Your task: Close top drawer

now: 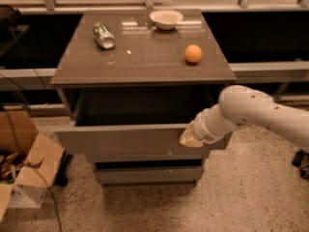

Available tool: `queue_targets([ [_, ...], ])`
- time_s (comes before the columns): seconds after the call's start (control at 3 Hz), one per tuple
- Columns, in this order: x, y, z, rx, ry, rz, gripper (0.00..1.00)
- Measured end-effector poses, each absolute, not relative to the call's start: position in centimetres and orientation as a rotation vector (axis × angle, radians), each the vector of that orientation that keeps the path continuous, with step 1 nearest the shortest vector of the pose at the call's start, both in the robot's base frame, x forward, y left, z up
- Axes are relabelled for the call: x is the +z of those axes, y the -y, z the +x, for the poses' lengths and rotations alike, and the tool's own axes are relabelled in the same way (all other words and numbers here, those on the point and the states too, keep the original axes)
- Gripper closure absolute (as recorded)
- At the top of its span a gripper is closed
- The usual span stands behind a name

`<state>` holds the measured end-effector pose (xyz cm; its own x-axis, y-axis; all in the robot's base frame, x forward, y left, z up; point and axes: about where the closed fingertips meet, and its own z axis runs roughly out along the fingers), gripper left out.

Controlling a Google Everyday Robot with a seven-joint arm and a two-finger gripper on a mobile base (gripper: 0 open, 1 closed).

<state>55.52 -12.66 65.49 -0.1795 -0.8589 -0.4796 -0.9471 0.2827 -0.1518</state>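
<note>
The top drawer (120, 141) is a wide grey box drawer with a plain flat front. It stands pulled out from the grey cabinet (145, 66), and its dark inside shows. My white arm comes in from the right. My gripper (189, 137) is against the right part of the drawer's front panel, near its top edge.
On the cabinet top lie a tipped green can (103, 35), a white bowl (166, 19) and an orange (193, 53). A shorter grey drawer front (147, 174) sits below. An open cardboard box (24, 168) stands on the floor at the left. Speckled floor lies in front.
</note>
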Motion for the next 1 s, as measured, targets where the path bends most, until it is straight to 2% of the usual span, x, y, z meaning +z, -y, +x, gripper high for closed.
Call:
queue_targets([
  [0.33, 65.5, 12.7, 55.5, 0.246, -2.082, -1.617, 0.81],
  [0.67, 66.2, 12.9, 60.1, 0.196, -2.057, -1.576, 0.58],
  [1.0, 66.4, 13.0, 61.3, 0.186, -2.051, -1.562, 0.27],
])
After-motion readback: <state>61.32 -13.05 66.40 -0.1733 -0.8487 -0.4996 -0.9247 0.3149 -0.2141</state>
